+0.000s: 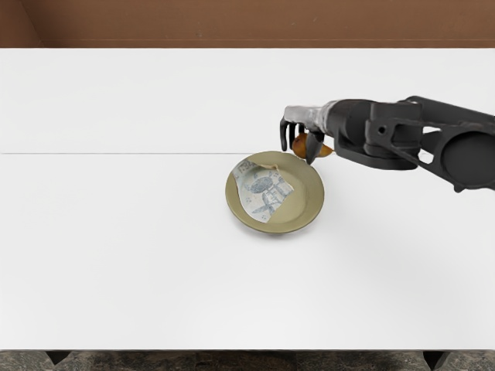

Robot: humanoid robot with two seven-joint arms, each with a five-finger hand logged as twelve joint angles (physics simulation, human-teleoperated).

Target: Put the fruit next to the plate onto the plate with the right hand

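Orange fruit (299,144) sits right by the far rim of the green plate (309,209) on the white bench (116,232). Your right robot hand (303,127) curls its fingers around it.

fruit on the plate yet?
No, the fruit is just outside the plate at its far-right rim, with the right hand closed around it.

White tabletop (116,255) fills most of view. Thin seam (116,153) crosses it. Brown wall (232,23) behind. Dark mottled floor (232,362) along bottom edge.
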